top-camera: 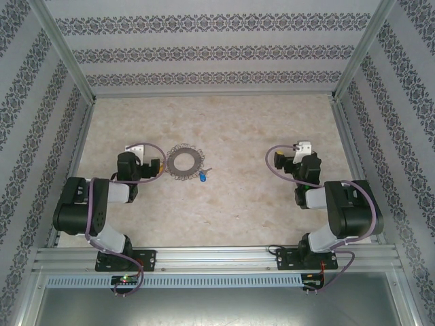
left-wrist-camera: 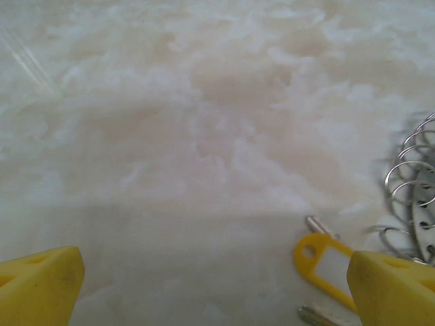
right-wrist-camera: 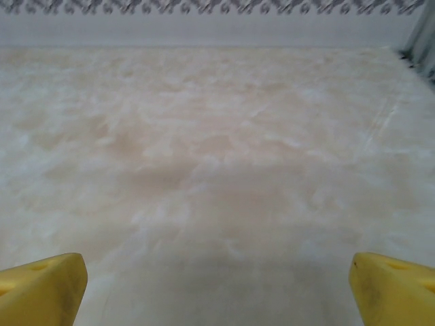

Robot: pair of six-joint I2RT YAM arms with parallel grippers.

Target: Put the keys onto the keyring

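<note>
Left jaws stood wide; yellow key [left-wrist-camera: 325,261] lay just inside their right finger, keyring [left-wrist-camera: 414,183] beyond it, blue key [top-camera: 202,178] further right. Right jaws wide over desk [right-wrist-camera: 217,170].

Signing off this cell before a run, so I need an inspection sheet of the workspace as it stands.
Surface: beige marbled table.
Job's things: keyring flat, left of centre; blue key close by it, toward the arms; yellow key beside the ring's loops.
Clutter: nothing seen.
Grippers: left gripper open, low beside the yellow key; right gripper open, holding nothing.
Cables: purple cables looped along both arms.
Surroundings: patterned walls, metal frame.
</note>
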